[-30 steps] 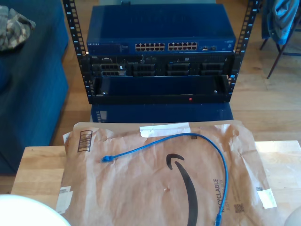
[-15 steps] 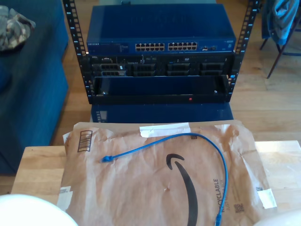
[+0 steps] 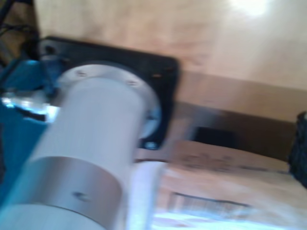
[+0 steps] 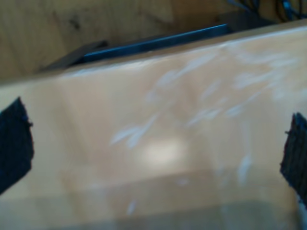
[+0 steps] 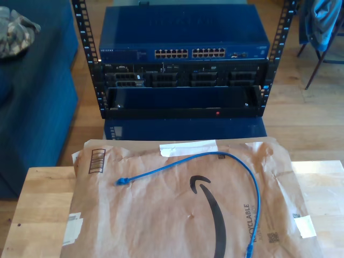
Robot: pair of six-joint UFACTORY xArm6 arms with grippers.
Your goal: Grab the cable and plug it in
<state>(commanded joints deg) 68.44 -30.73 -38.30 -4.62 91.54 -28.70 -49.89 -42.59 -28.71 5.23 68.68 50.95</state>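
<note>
Wooden table (image 5: 40,199) lies nearest, a brown paper mailer (image 5: 161,215) spread on it. On the mailer rests the cable (image 5: 236,166), arched, one plug toward the exterior view's left, the other at its bottom edge. Beyond stands the network switch (image 5: 183,40) in its rack. Best approach: descend on a plug end, gripping just behind it. My second gripper (image 4: 153,143) hangs wide open over bare wood, holding nothing; my first gripper is wide open too, its camera facing an arm's base (image 3: 96,139).

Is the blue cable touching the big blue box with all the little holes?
Apart. In the exterior view the cable lies curved on the brown paper mailer, while the blue switch sits in the rack beyond it.
</note>
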